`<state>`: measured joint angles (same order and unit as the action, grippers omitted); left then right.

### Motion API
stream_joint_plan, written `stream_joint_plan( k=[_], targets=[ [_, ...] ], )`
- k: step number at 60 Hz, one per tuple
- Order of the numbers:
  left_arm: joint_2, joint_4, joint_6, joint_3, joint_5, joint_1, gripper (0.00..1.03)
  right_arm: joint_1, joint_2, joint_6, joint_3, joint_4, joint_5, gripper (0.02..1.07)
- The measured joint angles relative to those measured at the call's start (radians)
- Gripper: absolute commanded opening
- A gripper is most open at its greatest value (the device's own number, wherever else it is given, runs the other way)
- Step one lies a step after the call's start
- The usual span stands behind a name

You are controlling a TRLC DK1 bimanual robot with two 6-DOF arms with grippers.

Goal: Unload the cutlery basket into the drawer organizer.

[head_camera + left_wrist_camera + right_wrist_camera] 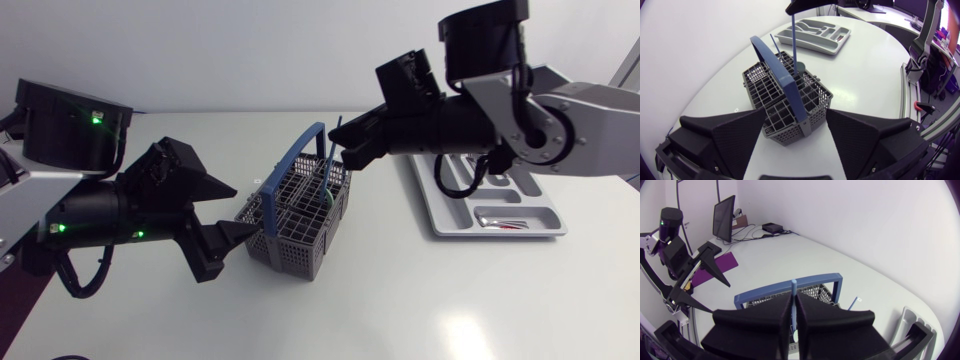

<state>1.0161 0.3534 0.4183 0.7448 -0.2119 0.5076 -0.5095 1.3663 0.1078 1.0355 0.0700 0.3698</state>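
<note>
Right gripper (794,301): clamped. Both fingers are pressed together on the thin handle of a blue-handled utensil (793,35), taken near its upper end. The gripper is placed directly over the cutlery basket (292,252), at about 1 o'clock of it in the head view.

Utensil axis: near vertical. In the left wrist view the lower end is seen reaching down into a compartment just beside the blue carrying handle (785,82). It is judged not yet clear of the basket rim.

Key relation for the coming move: the drawer organizer (805,44) lies at 3 o'clock from the basket in the head view, well apart, on the right arm's side. A straight lift along the utensil's axis is judged necessary first. A carry toward 3 o'clock and a turn to horizontal would then be needed to suit the long compartments. The right arm is the nearer one to the organizer.

Left gripper (796,120): fingers wide apart, at 9 o'clock of the basket, with the basket's near corner between them. Contact of both fingers with the basket wall cannot be confirmed, so it is treated as not gripping.

Hidden or unclear:
- The working end of the held utensil is masked by the basket grid, so its type is not determined.
- A second thin blue handle (855,303) stands in the basket, its lower part unseen.
- The organizer is partly covered by the right arm in the head view. Something lies in the compartment at its 5 o'clock corner, not made out.
</note>
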Motion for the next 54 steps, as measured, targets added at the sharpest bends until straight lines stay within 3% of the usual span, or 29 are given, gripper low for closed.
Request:
stream_joint_plan(
  k=[26,41,54],
  targets=[
    [0.003,0.000,-0.004,0.000,0.011,0.033,0.83,0.183,-0.175,-0.003,0.084,0.253,0.081,0.07],
    [0.004,-0.001,-0.007,0.000,0.011,0.039,0.83,0.374,-0.086,0.064,0.168,0.427,0.082,0.07],
    [0.004,-0.004,-0.008,0.000,0.011,0.045,0.83,0.483,0.037,0.100,0.201,0.489,0.045,0.07]
  ],
)
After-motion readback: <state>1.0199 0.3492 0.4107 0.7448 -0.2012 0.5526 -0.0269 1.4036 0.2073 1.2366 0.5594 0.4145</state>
